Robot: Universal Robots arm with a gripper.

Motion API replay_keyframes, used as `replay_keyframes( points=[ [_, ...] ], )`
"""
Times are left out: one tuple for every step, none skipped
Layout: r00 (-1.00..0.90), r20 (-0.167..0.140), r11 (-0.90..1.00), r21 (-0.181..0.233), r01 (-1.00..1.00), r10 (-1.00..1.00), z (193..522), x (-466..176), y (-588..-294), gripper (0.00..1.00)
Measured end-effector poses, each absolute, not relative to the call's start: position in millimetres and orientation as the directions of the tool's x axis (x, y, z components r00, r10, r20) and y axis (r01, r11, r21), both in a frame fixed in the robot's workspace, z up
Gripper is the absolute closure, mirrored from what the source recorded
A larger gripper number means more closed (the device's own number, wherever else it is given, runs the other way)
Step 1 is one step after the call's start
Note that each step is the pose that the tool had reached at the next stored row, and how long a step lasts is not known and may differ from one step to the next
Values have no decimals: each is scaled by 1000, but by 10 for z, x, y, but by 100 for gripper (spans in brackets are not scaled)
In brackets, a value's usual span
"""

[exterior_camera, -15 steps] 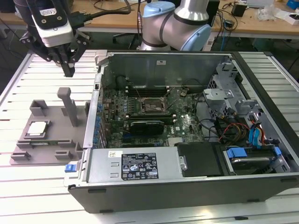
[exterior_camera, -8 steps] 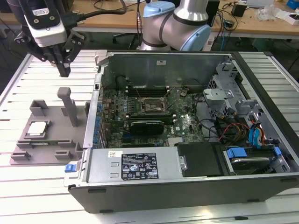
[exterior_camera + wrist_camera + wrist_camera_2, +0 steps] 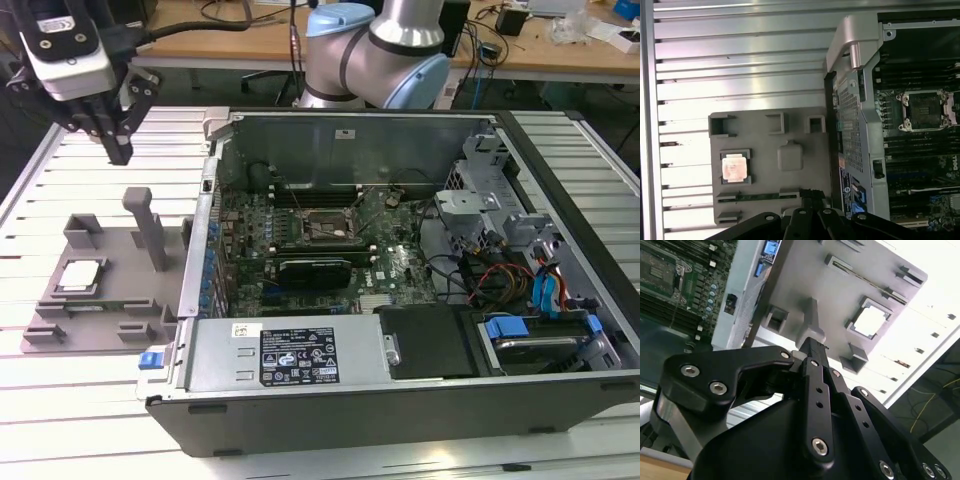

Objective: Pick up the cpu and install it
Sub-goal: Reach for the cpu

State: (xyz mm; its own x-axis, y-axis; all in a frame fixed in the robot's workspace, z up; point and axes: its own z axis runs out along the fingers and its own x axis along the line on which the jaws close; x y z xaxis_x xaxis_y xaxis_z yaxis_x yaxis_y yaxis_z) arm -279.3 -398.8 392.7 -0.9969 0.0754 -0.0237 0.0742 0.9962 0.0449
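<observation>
A: In the exterior view the cpu sits in the grey fixture on the slatted table, at nine o'clock from the open case.

B: The first wrist view adds the bare socket on the board, well apart from the cpu. The second wrist view shows the cpu washed pale.

A: And the arm?

B: Its gripper hangs high above the table, at about twelve o'clock from the fixture, fingers pointing down and clear of everything.

A: Jaws?

B: Pressed together, holding nothing. The exterior view shows the arm's elbow behind the case.
</observation>
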Motion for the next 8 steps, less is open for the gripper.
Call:
replay_keyframes(
  points=[
    [-997, -24, 996, 45, 74, 75, 3927, -2819, -3988, 89],
    [-997, -24, 996, 45, 74, 75, 3927, -2851, -3988, 89],
    [-997, -24, 996, 45, 74, 75, 3927, -2887, -3988, 89],
    [-997, -24, 996, 45, 74, 75, 3926, -2924, -3988, 89],
    [-997, -24, 996, 45, 74, 75, 3926, -2956, -3988, 89],
    [-997, -24, 996, 45, 74, 75, 3926, -2996, -3988, 89],
    [-997, -24, 996, 45, 74, 75, 3926, -3023, -3988, 89],
    [-997, -24, 996, 45, 74, 75, 3926, -3057, -3988, 89]
  ],
)
